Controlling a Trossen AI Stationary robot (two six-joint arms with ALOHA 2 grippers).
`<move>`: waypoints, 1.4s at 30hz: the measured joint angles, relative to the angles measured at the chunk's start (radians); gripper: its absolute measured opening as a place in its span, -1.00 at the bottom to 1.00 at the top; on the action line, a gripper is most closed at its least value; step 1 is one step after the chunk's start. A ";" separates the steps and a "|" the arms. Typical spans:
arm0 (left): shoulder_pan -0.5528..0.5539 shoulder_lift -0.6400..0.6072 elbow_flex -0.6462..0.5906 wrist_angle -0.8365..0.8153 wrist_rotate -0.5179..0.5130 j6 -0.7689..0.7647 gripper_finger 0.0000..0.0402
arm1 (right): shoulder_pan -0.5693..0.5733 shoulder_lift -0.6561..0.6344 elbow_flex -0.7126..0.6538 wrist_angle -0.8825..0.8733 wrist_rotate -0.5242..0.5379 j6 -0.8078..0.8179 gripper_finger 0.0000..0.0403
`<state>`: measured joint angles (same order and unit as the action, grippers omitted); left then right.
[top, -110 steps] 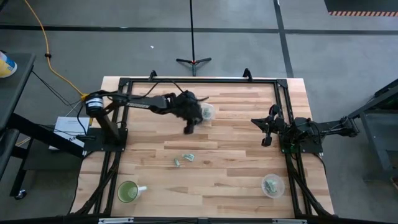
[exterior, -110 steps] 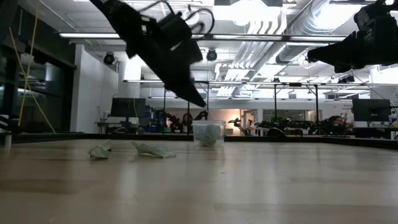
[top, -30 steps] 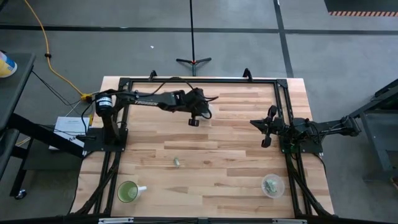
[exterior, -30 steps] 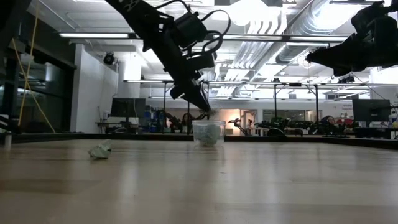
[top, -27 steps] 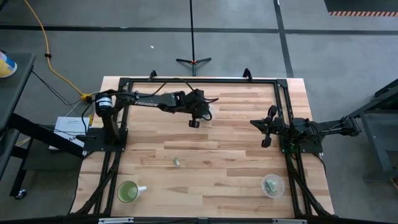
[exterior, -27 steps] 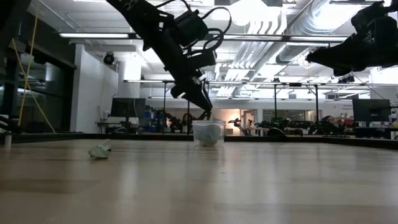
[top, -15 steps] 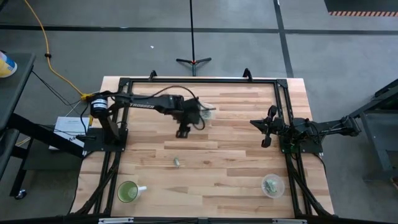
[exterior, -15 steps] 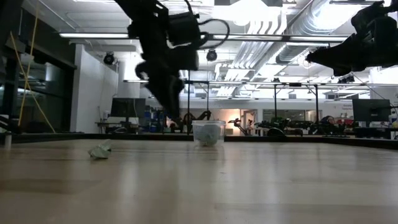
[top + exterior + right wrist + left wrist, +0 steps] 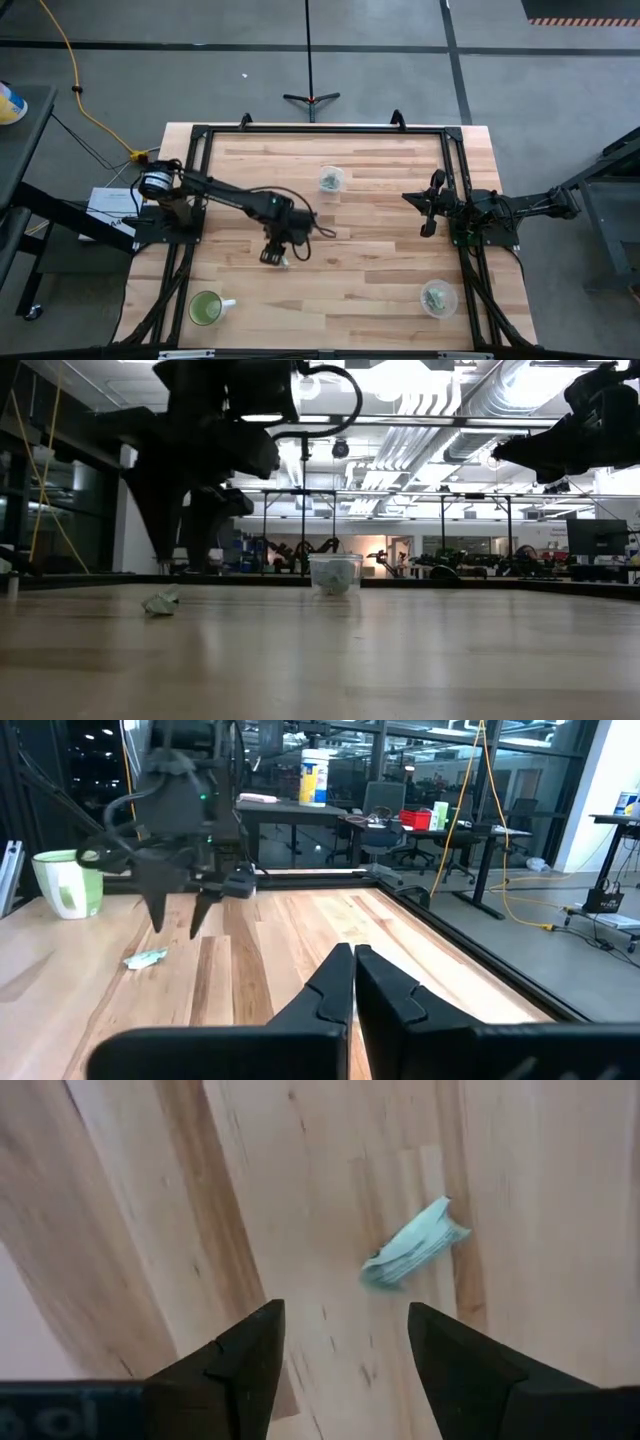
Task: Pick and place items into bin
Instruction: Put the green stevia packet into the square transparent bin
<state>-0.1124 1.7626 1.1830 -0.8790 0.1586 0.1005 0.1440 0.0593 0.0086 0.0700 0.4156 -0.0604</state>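
One pale green-and-white scrap (image 9: 284,262) lies flat on the wooden table, also seen in the low view (image 9: 162,601) and the left wrist view (image 9: 415,1245). My left gripper (image 9: 272,255) hangs open just above the table beside the scrap, its fingers pointing down (image 9: 182,555); the scrap lies just beyond the fingertips (image 9: 345,1342) and is not touched. A clear cup (image 9: 330,179) holding scraps stands toward the far edge. My right gripper (image 9: 353,958) is shut and waits at the table's right side (image 9: 428,228).
A second clear cup (image 9: 438,298) with scraps stands near the right near corner. A green mug with a white handle (image 9: 207,308) stands near the left near corner. A black frame (image 9: 320,129) runs round the table's edges.
My left gripper has swung from above the far clear cup toward the table's near edge and a little left, then come down until its fingers hang over the lone scrap. The scrap and both cups have stayed where they were.
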 joint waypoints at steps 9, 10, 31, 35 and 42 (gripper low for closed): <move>-0.048 0.029 -0.001 0.079 -0.002 -0.019 0.24 | 0.000 0.000 0.000 0.000 0.000 0.001 -0.99; -0.046 0.037 -0.001 0.077 0.009 -0.021 0.24 | 0.000 0.000 0.000 0.000 0.000 0.001 -1.00; -0.045 0.106 -0.001 0.062 0.122 -0.022 -0.23 | 0.000 0.000 0.000 0.000 -0.002 0.002 -0.99; -0.044 0.106 -0.001 0.062 0.122 0.001 -0.65 | 0.000 0.000 0.000 0.000 -0.003 0.002 -0.98; -0.021 0.106 0.065 -0.049 -0.038 0.085 -0.82 | 0.000 0.000 0.000 0.000 -0.003 0.002 -0.98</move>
<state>-0.1336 1.8687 1.2480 -0.9280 0.1205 0.1854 0.1438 0.0593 0.0086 0.0700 0.4126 -0.0589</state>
